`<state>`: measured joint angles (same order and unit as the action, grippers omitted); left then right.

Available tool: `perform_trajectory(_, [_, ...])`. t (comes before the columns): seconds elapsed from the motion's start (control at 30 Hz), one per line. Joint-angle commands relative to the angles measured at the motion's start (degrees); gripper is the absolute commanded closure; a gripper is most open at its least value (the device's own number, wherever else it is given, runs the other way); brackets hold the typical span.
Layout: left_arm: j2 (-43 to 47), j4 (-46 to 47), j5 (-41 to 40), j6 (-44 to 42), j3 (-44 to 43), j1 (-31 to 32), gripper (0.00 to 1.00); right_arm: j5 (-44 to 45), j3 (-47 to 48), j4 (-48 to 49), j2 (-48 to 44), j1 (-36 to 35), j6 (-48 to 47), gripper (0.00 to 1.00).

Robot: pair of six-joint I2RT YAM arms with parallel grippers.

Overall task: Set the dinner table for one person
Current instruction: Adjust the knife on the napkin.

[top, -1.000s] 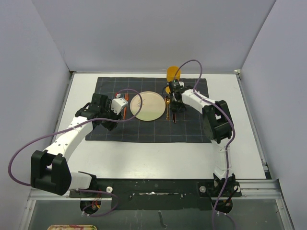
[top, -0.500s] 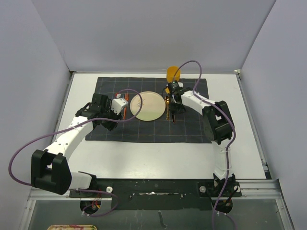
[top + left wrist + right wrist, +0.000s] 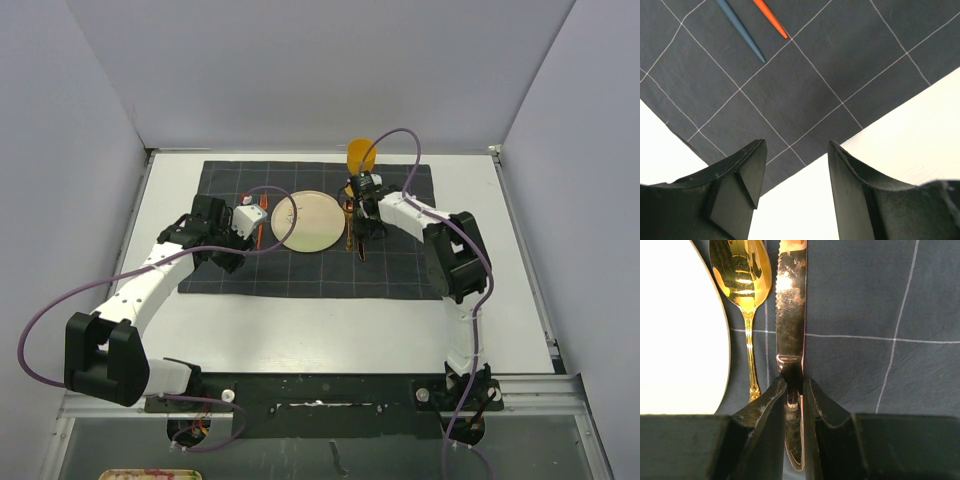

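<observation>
My right gripper (image 3: 794, 390) clamps knife (image 3: 791, 315) by handle. Blade points away over dark cloth (image 3: 865, 300), just beside gold spoon (image 3: 742, 275); plate (image 3: 680, 330) left of spoon. My left gripper (image 3: 796, 165) spread, holding nothing, above cloth edge and white dinner table (image 3: 910, 135). Blue stick (image 3: 742, 31), orange fork (image 3: 771, 19) on cloth ahead.

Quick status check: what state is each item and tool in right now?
knife: handle clamped in right tool.
right tool: shut on knife.
spoon: lying free beside plate.
plate: empty, flat on cloth.
left tool: open, holding nothing.
blue stick and orange fork: loose on cloth.
</observation>
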<state>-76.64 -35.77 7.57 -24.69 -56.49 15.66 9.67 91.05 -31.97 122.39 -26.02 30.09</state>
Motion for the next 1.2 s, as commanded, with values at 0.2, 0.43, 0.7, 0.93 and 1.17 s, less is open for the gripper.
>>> perform_trajectory(0.2, [-0.45,2.02,1.11,-0.45,-2.18,0.53,0.49,-1.35,-2.99,-0.65,-4.82,-0.41,-0.12,0.91])
perform_trajectory(0.43, [-0.52,1.62,1.03,-0.32,-2.40,0.69,0.49,-1.79,-3.52,-0.49,-5.66,-0.01,-0.12,0.91])
perform_trajectory(0.7, [-0.87,1.38,0.79,-0.19,-3.21,1.11,0.49,-2.02,-2.17,-0.97,-6.35,0.20,-0.03,0.91])
perform_trajectory(0.93, [-0.88,0.95,0.47,-0.14,-3.65,1.55,0.49,-2.13,-1.16,-1.40,-6.87,0.74,0.26,0.92])
perform_trajectory(1.17, [-0.96,0.63,0.17,-0.18,-4.16,1.98,0.49,-2.79,-1.47,-1.50,-8.11,1.28,0.67,0.92])
